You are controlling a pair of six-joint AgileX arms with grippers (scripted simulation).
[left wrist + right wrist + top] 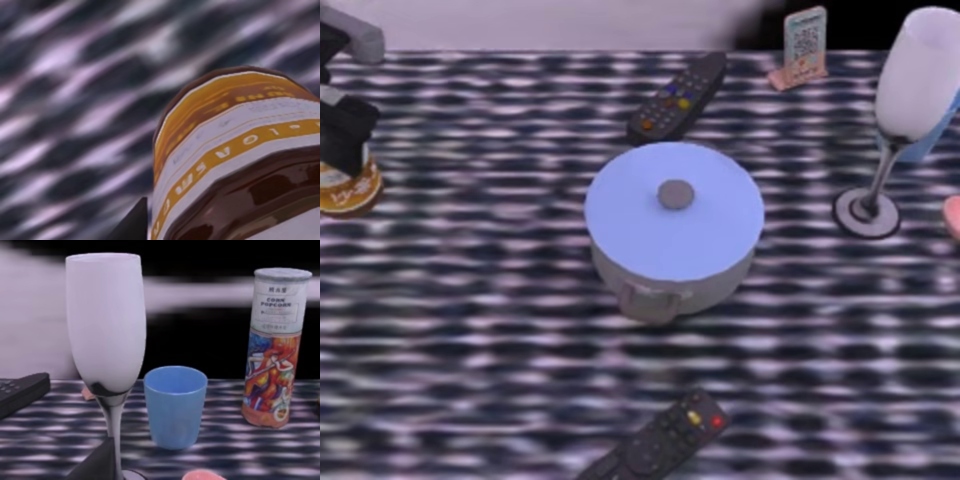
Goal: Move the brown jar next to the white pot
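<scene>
The brown jar [350, 188], with its orange-tan label, stands at the table's far left edge, and most of it is hidden under my left gripper [344, 140]. In the left wrist view the brown jar [235, 160] fills the lower right of the picture, with one dark finger [134, 225] pressed against its side, so the gripper is shut on it. The white pot [672, 225], with a bluish lid and a grey knob, sits at the table's centre, far to the right of the jar. My right arm is out of the top view; one finger [97, 465] shows in its wrist view, open and holding nothing.
One black remote [678, 97] lies behind the pot and another black remote [665, 440] lies in front of it. At the right stand a tall white goblet glass [910, 100], a blue cup [175, 405] and a popcorn can [272, 347]. A small QR sign [802, 45] stands at the back.
</scene>
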